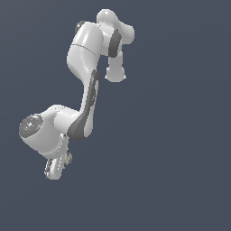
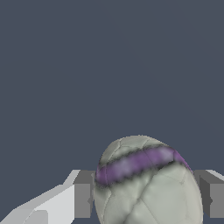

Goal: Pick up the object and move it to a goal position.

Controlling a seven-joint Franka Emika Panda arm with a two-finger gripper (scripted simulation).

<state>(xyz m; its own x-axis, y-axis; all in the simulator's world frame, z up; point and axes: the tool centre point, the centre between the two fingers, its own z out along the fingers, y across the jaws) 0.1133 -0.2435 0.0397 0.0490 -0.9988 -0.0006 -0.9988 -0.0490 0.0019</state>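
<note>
- Your arm [image 1: 83, 97] hangs folded against a plain dark backdrop.
- Your jaws pinch a pale ball [image 2: 146, 186] with a purple stripe, one finger [image 2: 83, 194] on each side.

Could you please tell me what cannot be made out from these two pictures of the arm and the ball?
- Round grey-white ball with a purple band: its lower part is cut off by the wrist view's edge; in the exterior view it is too small and hidden to identify.
- End effector: fingers run out of the wrist view; in the exterior view, blurred behind the white arm.
- Goal position: marked in neither view.
</note>
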